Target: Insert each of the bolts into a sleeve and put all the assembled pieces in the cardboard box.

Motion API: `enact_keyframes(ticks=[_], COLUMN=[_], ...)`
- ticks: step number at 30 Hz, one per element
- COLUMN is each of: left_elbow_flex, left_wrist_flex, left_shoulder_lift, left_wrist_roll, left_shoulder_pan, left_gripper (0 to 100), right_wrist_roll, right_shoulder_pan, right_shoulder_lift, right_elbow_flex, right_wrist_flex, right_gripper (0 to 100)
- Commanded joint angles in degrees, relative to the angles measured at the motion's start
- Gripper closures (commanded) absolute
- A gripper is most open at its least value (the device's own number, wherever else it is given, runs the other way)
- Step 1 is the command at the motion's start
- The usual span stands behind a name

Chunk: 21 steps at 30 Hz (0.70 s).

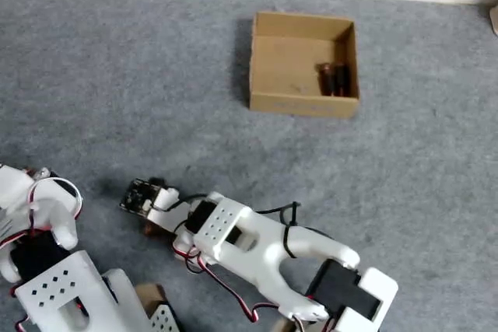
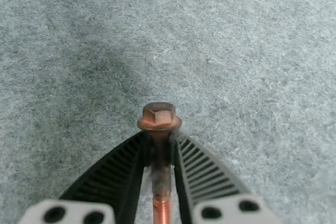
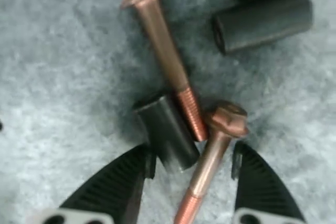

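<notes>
- The bolt point(image 2: 159, 117) for this step is clamped in the left gripper point(image 2: 160, 139); its fingers are closed on the shank just under the hexagonal head, which sticks out past the fingertips over bare grey carpet point(image 1: 117, 75)
- The sleeve point(image 3: 168, 132) it seems meant for lies on the carpet between the fingers of the right gripper point(image 3: 193, 156), which is spread wide and holds nothing
- By my reading, the step in hand is fetching a sleeve to meet the held bolt; next the right gripper must close on that sleeve alone, then line its bore up with the bolt's threaded end
- In the way: a second bolt point(image 3: 220, 140) lies inside the same open span, right beside the sleeve, and could be pinched along with it
- A third bolt point(image 3: 157, 35) rests with its threaded tip against or just beside the sleeve
- A spare sleeve point(image 3: 262, 19) lies a little farther off
- The cardboard box point(image 1: 303, 104) stands well apart at the far side, with dark pieces point(image 1: 334, 79) already in one corner
</notes>
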Motion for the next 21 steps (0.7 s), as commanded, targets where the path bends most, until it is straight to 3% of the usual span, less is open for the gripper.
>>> enact_keyframes(ticks=[1,6,15,21], left_elbow_flex=[-2.2,-0.7,-0.1,-0.2], left_wrist_flex=[-1.6,-3.5,-4.2,-4.2], left_shoulder_lift=[-1.0,-1.0,-1.0,-1.0], left_wrist_roll=[-0.4,-0.4,-0.4,-0.3], left_shoulder_pan=[-0.5,-0.2,-0.2,-0.5], left_gripper=[100,100,100,100], right_wrist_roll=[-1.2,-1.3,-1.6,-1.2], right_shoulder_pan=[-0.7,-1.1,-3.5,-6.4], right_shoulder_lift=[-0.6,-2.2,-20.0,-18.4], right_elbow_flex=[0.0,-0.4,3.9,5.0], right_wrist_flex=[-7.3,-3.3,2.2,2.0], right_gripper=[76.8,76.8,76.8,76.8])
